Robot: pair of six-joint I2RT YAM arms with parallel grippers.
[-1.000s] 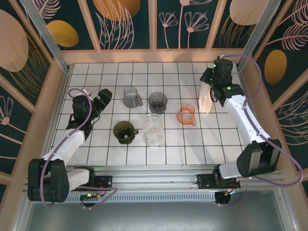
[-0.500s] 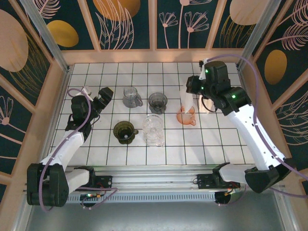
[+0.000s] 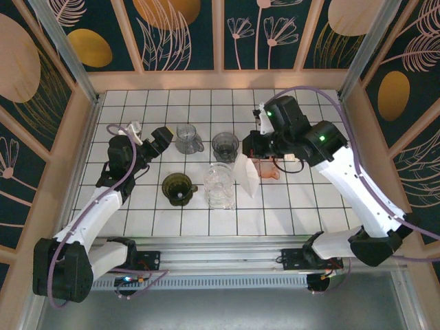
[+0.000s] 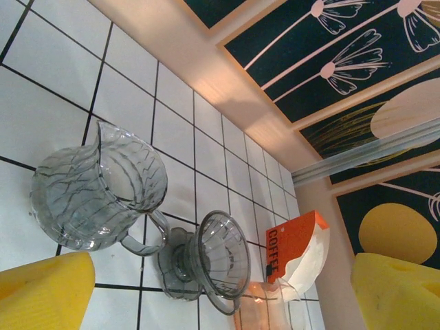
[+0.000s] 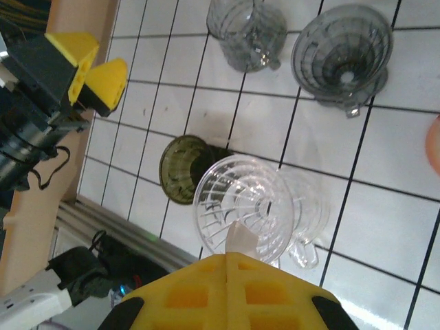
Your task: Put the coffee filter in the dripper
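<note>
Coffee filter hanging from right gripper, which is pinching its top edge, just right of clear dripper. Paper likely handling light, floppy, creasing easily; gripping rim edge probably suiting best. Left gripper hovering spread at left, holding nothing.

The white tiled tabletop has walls painted with pale flowers and orange ovals around it. Around the middle, a bit toward the far edge, a grey glass jug stands beside a smoky grey dripper. A dark green dripper sits nearer the near edge, left of centre. An orange jug is partly hidden, right of centre.
</note>
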